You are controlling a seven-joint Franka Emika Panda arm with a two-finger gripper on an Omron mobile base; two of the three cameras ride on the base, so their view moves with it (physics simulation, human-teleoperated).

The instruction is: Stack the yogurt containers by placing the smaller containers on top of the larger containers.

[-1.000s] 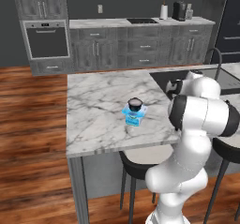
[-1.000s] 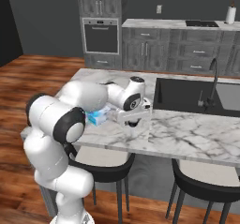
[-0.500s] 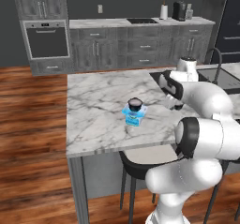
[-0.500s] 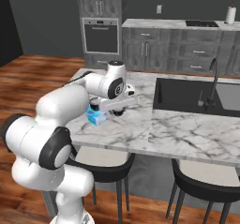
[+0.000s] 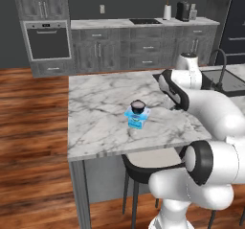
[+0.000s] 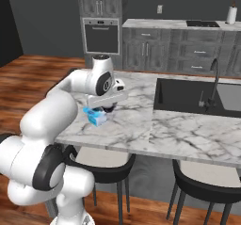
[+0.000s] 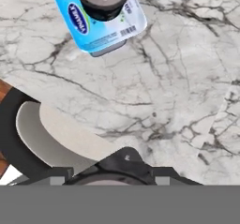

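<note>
Marble counter (image 5: pixel 100 103), boxy light-blue tub (image 5: pixel 137 118)

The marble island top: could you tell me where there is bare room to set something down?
The island top is bare left of and behind the light-blue tub, out to its far and left edges. Another open patch lies between the tub and the sink. It is crowded at the tub, which carries a dark cup, with the arm beside it.

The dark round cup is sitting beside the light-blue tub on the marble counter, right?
Not beside it. In the left base view, the dark round cup is sitting on top of the light-blue tub on the marble counter.
</note>
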